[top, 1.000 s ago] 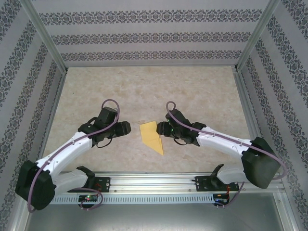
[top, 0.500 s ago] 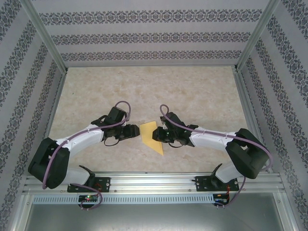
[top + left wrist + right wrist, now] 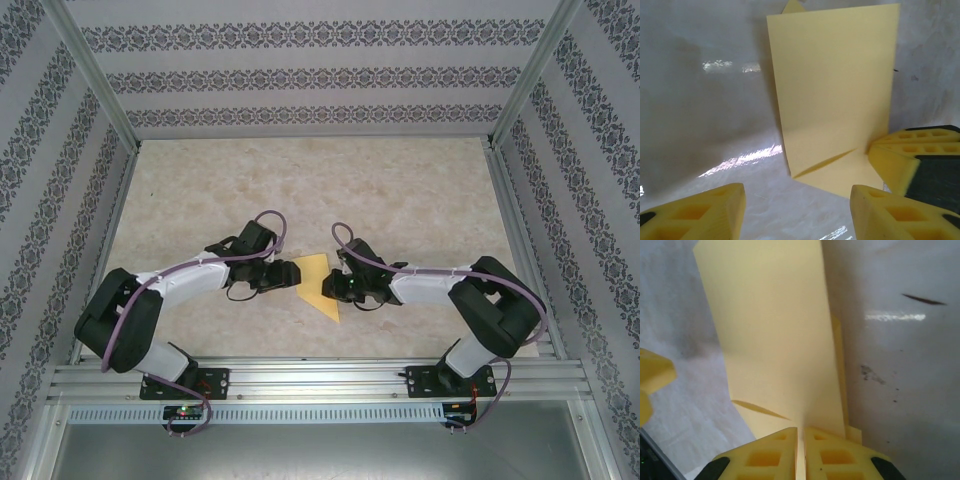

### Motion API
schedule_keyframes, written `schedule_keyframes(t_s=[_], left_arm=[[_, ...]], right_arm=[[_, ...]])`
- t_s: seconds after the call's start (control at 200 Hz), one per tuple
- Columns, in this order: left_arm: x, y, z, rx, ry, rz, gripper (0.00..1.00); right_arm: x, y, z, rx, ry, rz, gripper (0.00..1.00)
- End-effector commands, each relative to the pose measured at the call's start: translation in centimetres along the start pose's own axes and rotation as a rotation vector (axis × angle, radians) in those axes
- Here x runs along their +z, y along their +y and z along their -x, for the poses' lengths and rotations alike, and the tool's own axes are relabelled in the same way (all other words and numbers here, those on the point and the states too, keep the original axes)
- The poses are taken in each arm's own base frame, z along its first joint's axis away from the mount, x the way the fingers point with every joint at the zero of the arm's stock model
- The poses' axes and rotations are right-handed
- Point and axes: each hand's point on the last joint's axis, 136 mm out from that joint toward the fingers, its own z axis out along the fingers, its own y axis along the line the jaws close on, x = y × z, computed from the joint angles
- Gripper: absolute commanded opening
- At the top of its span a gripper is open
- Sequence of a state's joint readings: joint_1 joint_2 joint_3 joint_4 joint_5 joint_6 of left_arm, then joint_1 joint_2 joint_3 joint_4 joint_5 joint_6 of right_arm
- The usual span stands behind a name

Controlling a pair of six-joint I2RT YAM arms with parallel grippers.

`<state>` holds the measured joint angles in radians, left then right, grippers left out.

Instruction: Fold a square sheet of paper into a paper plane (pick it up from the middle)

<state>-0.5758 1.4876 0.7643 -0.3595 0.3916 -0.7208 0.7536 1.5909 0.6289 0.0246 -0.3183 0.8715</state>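
Note:
The yellow sheet of paper point(image 3: 318, 284) lies folded on the table between the two arms, with a pointed end toward the near edge. One flap stands up in the left wrist view as the paper point(image 3: 834, 95), with a shallow crease low down. My right gripper point(image 3: 337, 285) is shut on the paper's right edge; the paper point(image 3: 774, 335) runs in between its closed yellow fingers point(image 3: 840, 457), the gripper point(image 3: 801, 452) pinching it. My left gripper point(image 3: 287, 275) is open at the paper's left edge; between its spread fingers point(image 3: 695, 212) the gripper point(image 3: 797, 212) holds nothing.
Patterned walls and metal frame posts point(image 3: 100, 90) enclose the beige marbled table point(image 3: 300, 180). A metal rail point(image 3: 320, 375) runs along the near edge by the arm bases. The right gripper's fingers point(image 3: 897, 155) sit close to my left gripper's right finger.
Both arms have moved inward to the paper. The right gripper has taken hold of its right edge, and the left gripper has come up to its left edge.

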Motion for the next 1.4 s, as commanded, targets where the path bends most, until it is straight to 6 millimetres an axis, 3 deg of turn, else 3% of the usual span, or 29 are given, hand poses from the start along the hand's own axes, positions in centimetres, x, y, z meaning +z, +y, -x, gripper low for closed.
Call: schedule_keyframes(t_s=[0.0, 0.485, 0.869, 1.394], left_arm=[[0.2, -1.7, 0.7, 0.024, -0.013, -0.038, 0.58], [2.1, -2.4, 0.5, -0.104, 0.004, -0.107, 0.57], [3.0, -0.7, 0.1, -0.180, -0.004, -0.067, 0.57], [4.0, -1.9, 0.3, -0.178, 0.018, -0.143, 0.48]], right_arm=[[0.5, -0.2, 0.2, 0.015, -0.004, 0.036, 0.13], [1.7, -1.7, -0.6, 0.071, 0.012, 0.079, 0.14], [1.5, -3.0, -0.7, 0.111, -0.012, 0.054, 0.15], [2.1, -3.7, -1.1, 0.143, -0.008, 0.056, 0.15]])
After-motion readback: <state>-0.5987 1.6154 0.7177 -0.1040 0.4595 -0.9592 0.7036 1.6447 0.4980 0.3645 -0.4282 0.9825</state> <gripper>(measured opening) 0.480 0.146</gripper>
